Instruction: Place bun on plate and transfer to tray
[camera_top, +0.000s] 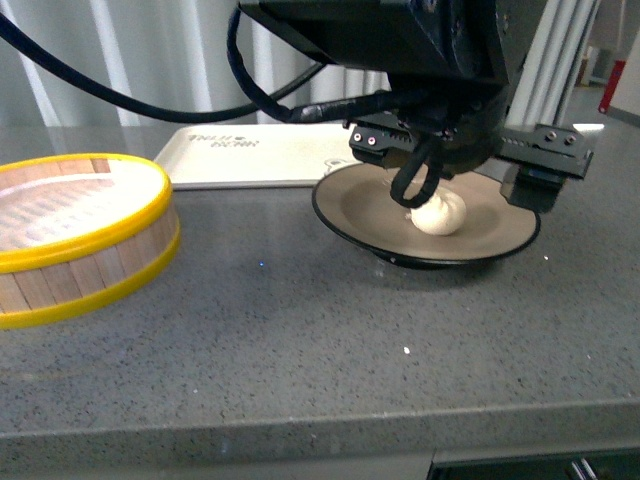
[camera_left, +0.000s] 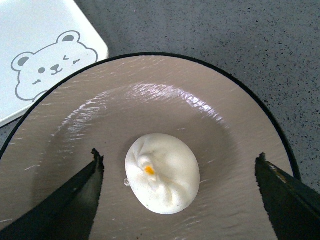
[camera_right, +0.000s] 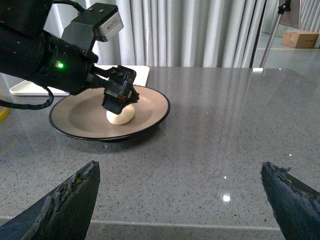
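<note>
The bun (camera_left: 162, 172) sits on the plate (camera_left: 165, 95), directly beneath the left gripper (camera_left: 178, 162), whose jaws stand spread to either side of it, gripping nothing. The tray (camera_left: 30, 45) lies just beyond the plate, its bear corner nearest the rim. The right gripper (camera_right: 178, 167), also spread and empty, faces the plate from well apart. The left arm is far nearer.
</note>
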